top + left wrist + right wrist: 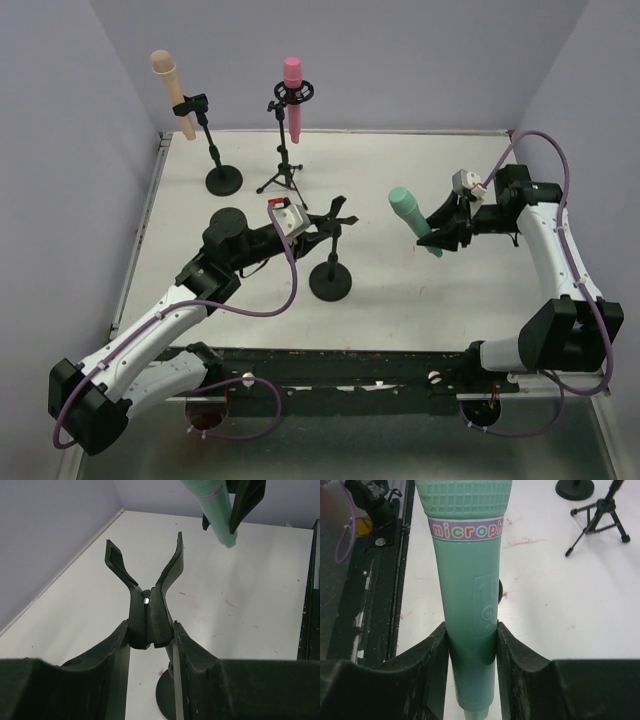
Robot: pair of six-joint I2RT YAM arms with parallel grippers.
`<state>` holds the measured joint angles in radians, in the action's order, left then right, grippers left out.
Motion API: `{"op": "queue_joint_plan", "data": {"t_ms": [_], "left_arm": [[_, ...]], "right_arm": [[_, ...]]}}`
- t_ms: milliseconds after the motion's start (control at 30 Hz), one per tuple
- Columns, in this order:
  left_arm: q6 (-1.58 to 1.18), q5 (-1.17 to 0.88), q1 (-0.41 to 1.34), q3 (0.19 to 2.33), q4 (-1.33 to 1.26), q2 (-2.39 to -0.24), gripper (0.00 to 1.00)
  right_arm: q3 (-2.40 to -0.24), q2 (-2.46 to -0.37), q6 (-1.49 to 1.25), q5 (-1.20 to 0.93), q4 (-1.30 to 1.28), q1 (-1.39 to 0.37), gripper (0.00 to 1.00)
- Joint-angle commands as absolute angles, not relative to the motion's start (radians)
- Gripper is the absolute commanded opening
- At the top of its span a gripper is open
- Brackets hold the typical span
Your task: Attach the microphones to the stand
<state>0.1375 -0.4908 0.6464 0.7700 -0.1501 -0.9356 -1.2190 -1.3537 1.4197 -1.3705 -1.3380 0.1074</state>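
Right fingers (pixel 471 640) clamp the teal microphone (pixel 469 575) by its lower body, its lettered band just beyond them readable only in the right wrist view. Left fingers (pixel 150 632) pinch the black clip (pixel 172 567) at its base, prongs spreading ahead toward that microphone. Only the top view shows the peach microphone (pixel 172 85) and pink microphone (pixel 293 85) in stands (pixel 224 180), far beyond both.
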Motion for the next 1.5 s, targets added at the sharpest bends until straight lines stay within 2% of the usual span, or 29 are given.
{"op": "queue_joint_plan", "data": {"t_ms": [0,300,667,1100,1467], "left_arm": [[0.112,-0.549,0.635,0.749,-0.189,-0.934,0.24],[0.101,-0.594,0.632,0.750,-0.193,-0.940,0.22],[0.089,-0.620,0.626,0.742,-0.201,-0.945,0.21],[0.106,-0.611,0.618,0.750,-0.147,-0.913,0.20],[0.129,-0.655,0.604,0.788,-0.037,-0.899,0.20]], "right_arm": [[-1.376,-1.426,1.515,-1.365,-1.417,-0.024,0.01],[-1.701,-1.657,1.346,-1.336,-1.278,-0.264,0.01],[-1.746,-1.744,1.226,-1.207,-1.187,-0.474,0.00],[-1.715,-1.654,1.086,-1.089,-1.091,-0.488,0.01],[-1.775,-1.612,1.112,-0.893,-1.129,-0.505,0.01]]}}
